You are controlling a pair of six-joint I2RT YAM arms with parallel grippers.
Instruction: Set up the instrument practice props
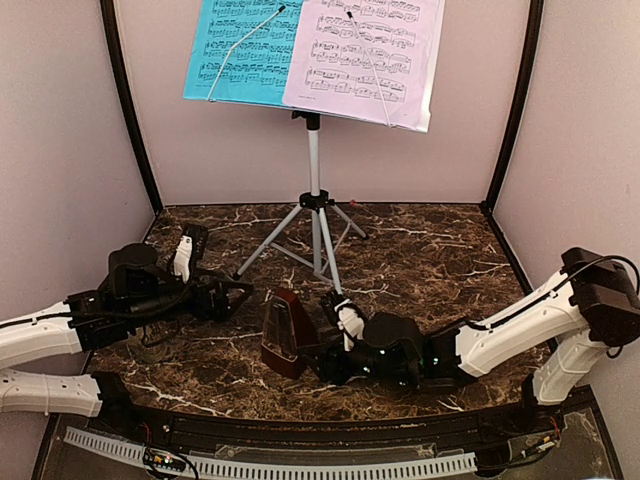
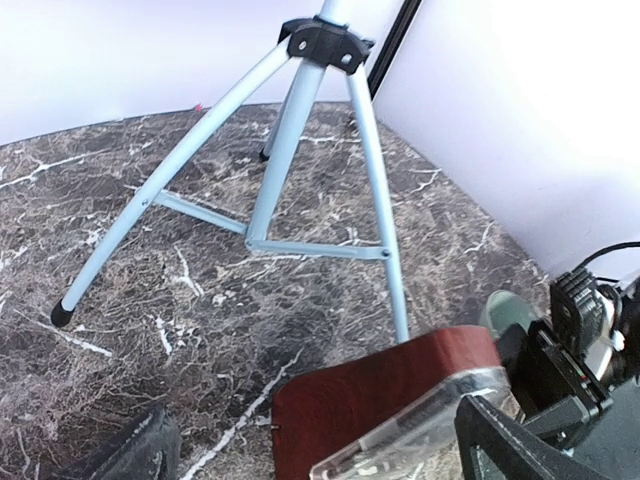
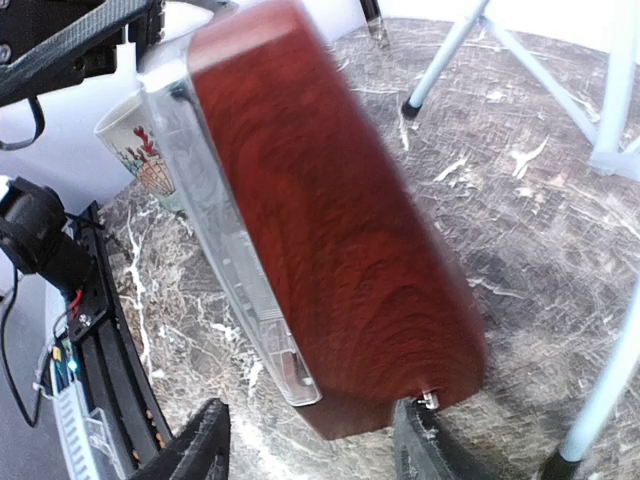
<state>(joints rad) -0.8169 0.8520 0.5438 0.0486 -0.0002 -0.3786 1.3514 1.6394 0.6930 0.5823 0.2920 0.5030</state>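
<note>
I see the tripod music stand (image 1: 313, 160) standing well beyond both sets of fingers, with the blue music sheet (image 1: 245, 50) and the lilac music sheet (image 1: 365, 55) side by side on its desk. The reddish-brown metronome (image 1: 283, 335) sits between the spread fingers of my right gripper (image 3: 315, 420), one finger at its base corner and the other clear of it. My left gripper (image 2: 315, 425) is spread wide too, holding nothing, with the metronome just ahead of its fingers.
</note>
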